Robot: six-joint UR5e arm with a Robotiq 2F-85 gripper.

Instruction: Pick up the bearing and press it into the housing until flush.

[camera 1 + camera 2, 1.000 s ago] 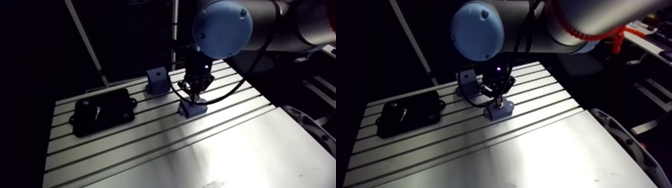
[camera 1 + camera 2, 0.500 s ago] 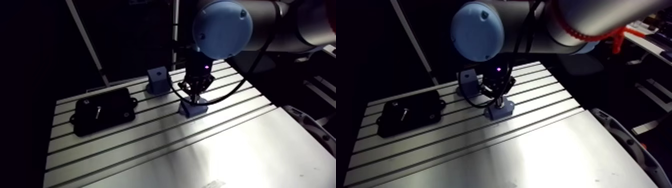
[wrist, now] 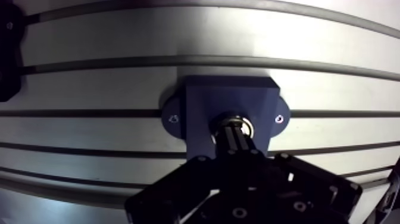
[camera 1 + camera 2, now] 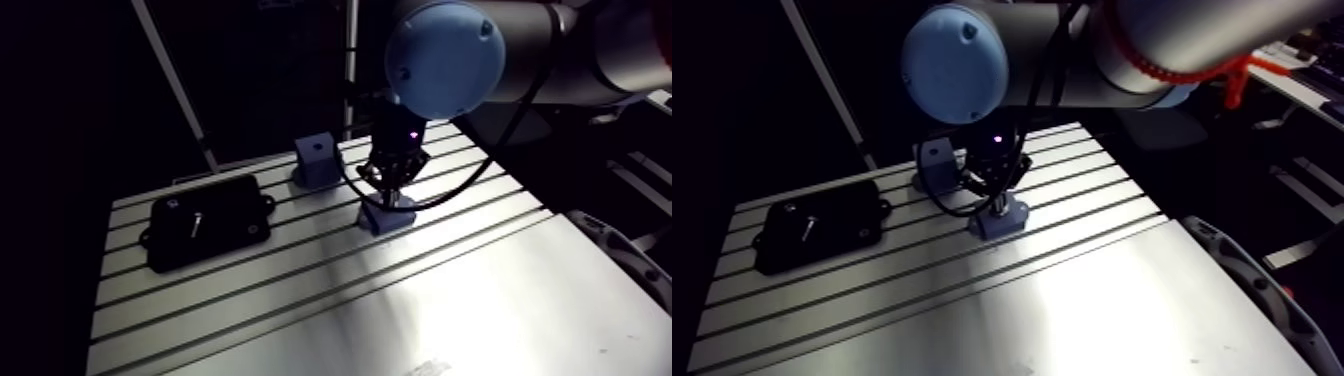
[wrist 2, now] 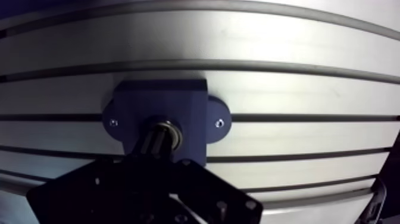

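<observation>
Blue housing, silvery bearing, grey grooved table, black box.

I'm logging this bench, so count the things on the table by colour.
Blue: 2, housing and block
Black: 1, plate
Silver: 2, bearing and small part on the plate
Total: 5

Arm view: high up, well back, facing down across the slotted aluminium table. Wrist view: close, looking straight down. Both share the blue flanged housing block.
</observation>
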